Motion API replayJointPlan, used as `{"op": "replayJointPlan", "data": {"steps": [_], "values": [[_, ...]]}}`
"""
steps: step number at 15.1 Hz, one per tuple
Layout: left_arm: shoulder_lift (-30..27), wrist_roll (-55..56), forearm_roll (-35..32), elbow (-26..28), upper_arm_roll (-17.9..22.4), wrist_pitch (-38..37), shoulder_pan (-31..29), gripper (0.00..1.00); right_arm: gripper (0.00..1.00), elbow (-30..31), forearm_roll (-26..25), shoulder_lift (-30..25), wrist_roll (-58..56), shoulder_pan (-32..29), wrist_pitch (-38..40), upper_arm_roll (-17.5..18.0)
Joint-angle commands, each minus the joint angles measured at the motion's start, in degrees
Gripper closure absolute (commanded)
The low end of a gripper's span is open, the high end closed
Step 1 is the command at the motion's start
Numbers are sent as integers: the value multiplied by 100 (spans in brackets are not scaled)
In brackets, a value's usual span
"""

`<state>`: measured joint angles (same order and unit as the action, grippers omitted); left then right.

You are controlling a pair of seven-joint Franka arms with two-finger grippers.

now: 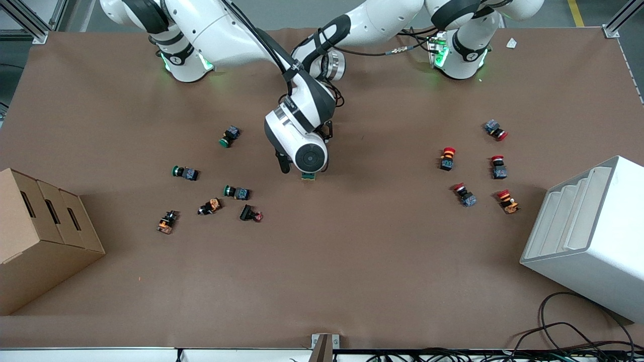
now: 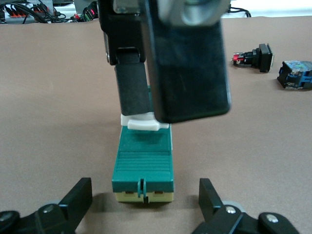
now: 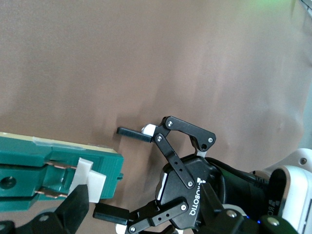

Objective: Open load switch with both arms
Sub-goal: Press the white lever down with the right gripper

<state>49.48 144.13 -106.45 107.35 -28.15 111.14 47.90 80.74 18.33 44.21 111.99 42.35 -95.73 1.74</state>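
The load switch [image 1: 308,175], a dark green block with a cream underside, lies mid-table and is mostly covered by the right arm's wrist. In the left wrist view the switch [image 2: 144,163] lies lengthwise, its white lever [image 2: 144,125] toward the end near that camera. My left gripper [image 2: 144,201] is open, its fingers [image 2: 78,199] standing either side of the switch's near end without touching. My right gripper [image 3: 145,209] hangs open over the switch. The left gripper [image 3: 122,173] also shows there, open; the front view hides it.
Green-capped push buttons [image 1: 229,136] and other small parts [image 1: 250,213] lie toward the right arm's end. Red-capped ones [image 1: 447,158] lie toward the left arm's end. A cardboard box [image 1: 40,236] and a white bin [image 1: 588,236] stand at the table's two ends.
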Motion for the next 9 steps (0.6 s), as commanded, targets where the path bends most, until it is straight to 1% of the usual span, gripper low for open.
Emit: {"op": "replayJointPlan", "data": {"steps": [1, 9], "values": [[300, 97, -25, -65, -6, 180, 70, 3, 0, 65, 31, 8, 34, 54, -24, -33], [282, 80, -16, -74, -6, 189, 44, 3, 0, 65, 4, 105, 25, 133, -86, -33]]}}
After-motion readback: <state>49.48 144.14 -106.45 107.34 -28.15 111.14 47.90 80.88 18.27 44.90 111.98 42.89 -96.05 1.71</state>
